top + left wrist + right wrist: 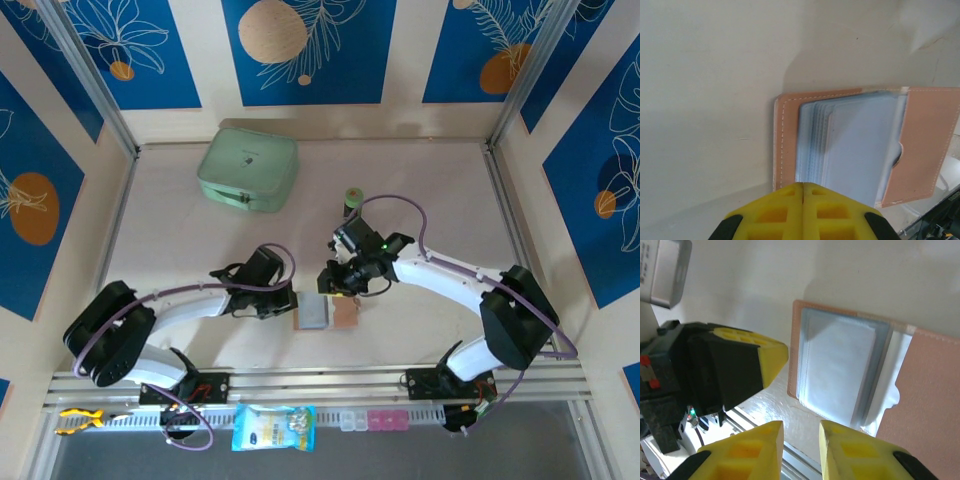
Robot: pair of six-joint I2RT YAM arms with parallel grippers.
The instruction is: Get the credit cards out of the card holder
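- The card holder (325, 314) lay spread open and flat on the table (430, 180), near the front edge, between the two arms
- Its pinkish-brown leather (927, 140) framed a stack of clear, pale grey-blue sleeves (860, 145), fanned slightly at one edge
- Whether any credit cards sat inside those sleeves I could not tell; they looked pale all through
- The left gripper (284, 300) was clenched, its yellow fingertips (785, 200) pressed together with nothing to be seen between them
- From its wrist camera the fingertips sat right at the holder's near edge; from overhead the gripper was just beside the holder's left side
- The right gripper (333, 283) hung above the far edge of the holder, its fingers (850, 450) parted by a narrow gap and gripping nothing
- In the right wrist view the open holder (840, 365) lay just beyond those fingers, with the left gripper's yellow tip (771, 356) close to its left edge
- Farther back on the table stood a shut mint-green case (248, 170) and, well apart from it, a small green-and-black cylinder (353, 197)
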